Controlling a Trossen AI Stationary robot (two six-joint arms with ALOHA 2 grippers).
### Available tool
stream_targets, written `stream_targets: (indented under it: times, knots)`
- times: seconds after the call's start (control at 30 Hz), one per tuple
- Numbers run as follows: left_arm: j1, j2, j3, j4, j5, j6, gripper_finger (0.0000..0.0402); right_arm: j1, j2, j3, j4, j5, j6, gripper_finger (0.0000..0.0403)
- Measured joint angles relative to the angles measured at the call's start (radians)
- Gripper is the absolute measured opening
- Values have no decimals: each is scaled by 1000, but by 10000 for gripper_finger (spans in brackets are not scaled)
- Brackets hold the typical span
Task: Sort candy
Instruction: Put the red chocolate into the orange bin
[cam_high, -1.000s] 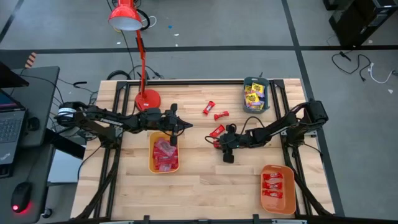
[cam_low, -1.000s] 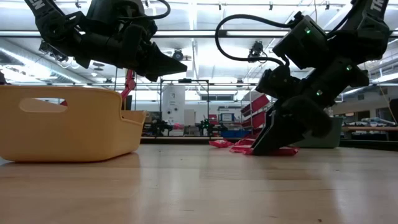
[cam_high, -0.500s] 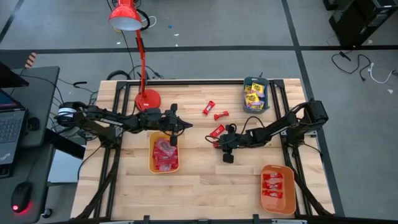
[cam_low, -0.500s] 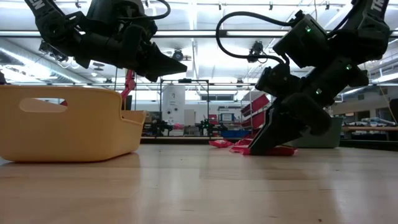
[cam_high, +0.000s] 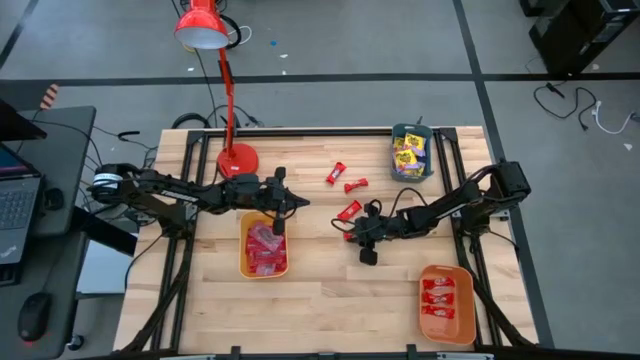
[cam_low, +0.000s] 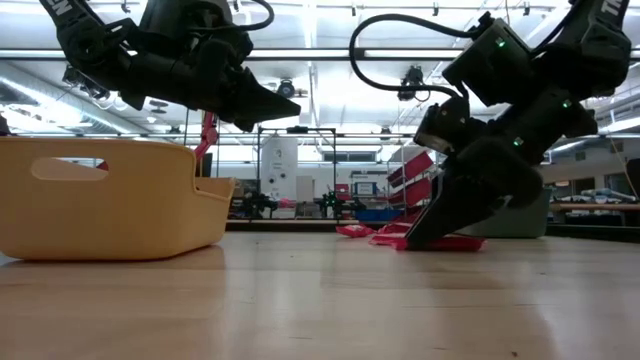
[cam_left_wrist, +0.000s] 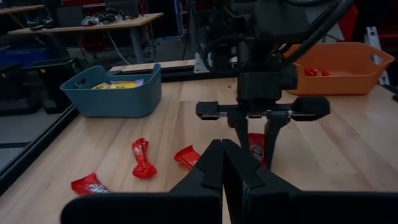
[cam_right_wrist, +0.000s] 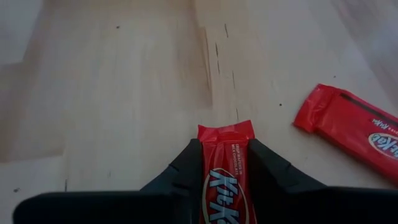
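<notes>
From above, the wooden table (cam_high: 320, 300) carries three trays. The yellow tray (cam_high: 264, 245) near the left arm holds a heap of red bars, the orange tray (cam_high: 446, 303) near the right arm holds a few more, and the teal tray (cam_high: 411, 155) at the far side holds yellow packets. The right gripper (cam_high: 357, 227) is down at mid-table over one red bar (cam_high: 350, 230), with a second loose bar (cam_high: 349, 210) just beside it and two more, one (cam_high: 336, 173) and another (cam_high: 355, 185), farther back. The left gripper (cam_high: 287, 203) hangs by the yellow tray's far edge.

From table height, the right gripper (cam_low: 425, 235) leans down to the wood with red wrappers at its tip.

The left wrist view shows the left gripper's jaws pressed together on nothing, with three loose bars lying on the wood ahead.

The right wrist view settles the grip: the right gripper's jaws are closed on a red bar (cam_right_wrist: 227, 177), another bar (cam_right_wrist: 348, 127) lying near.

Sorting looks mostly done; four red bars are left outside the trays, one of them in hand
</notes>
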Motion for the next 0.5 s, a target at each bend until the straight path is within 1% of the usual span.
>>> stream_targets:
  times: [0.23,0.5]
  knots:
    - [-2,0,0,-37,61,-1,2,0,-4,0,1,-3,32,90]
    - [-8,0,0,-63,82,1,2,0,-3,-1,31,-3,30,90]
